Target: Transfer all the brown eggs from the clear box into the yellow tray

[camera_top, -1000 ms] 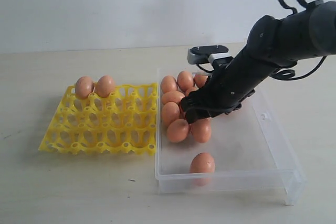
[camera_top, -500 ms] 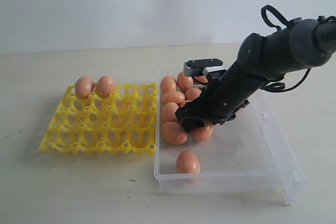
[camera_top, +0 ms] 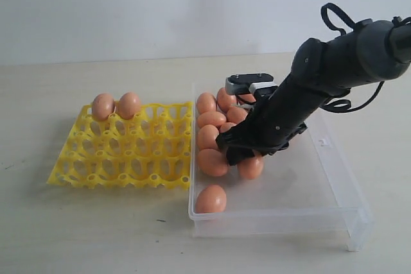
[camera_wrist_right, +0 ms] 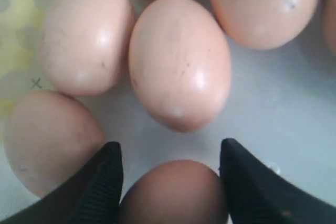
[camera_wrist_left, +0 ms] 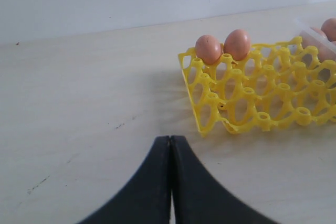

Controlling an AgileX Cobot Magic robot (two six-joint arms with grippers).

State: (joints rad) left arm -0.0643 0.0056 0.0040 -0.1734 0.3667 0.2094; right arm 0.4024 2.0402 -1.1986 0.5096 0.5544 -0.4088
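Grasp step: right gripper [camera_wrist_right: 170,150] is down in the clear box [camera_top: 334,190], jaws apart, straddling one egg [camera_wrist_right: 173,195] at the edge of the brown eggs [camera_top: 212,139] heap. Pads are near the shell, no clamp visible. Close slowly and centred on the widest girth, then lift straight up so neighbours don't roll. Loose egg [camera_top: 211,199] sits by the near wall. Yellow tray [camera_top: 122,158] holds two eggs [camera_top: 103,106] in its back row; take the cell beside them. Left gripper [camera_wrist_left: 170,139] is pressed together over the table [camera_wrist_left: 79,103].

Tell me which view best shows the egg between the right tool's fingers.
The right wrist view: close up, the egg sits between the fingers of the right tool. In the exterior view the arm covers that spot. The left wrist view misses it, showing mainly the yellow tray.
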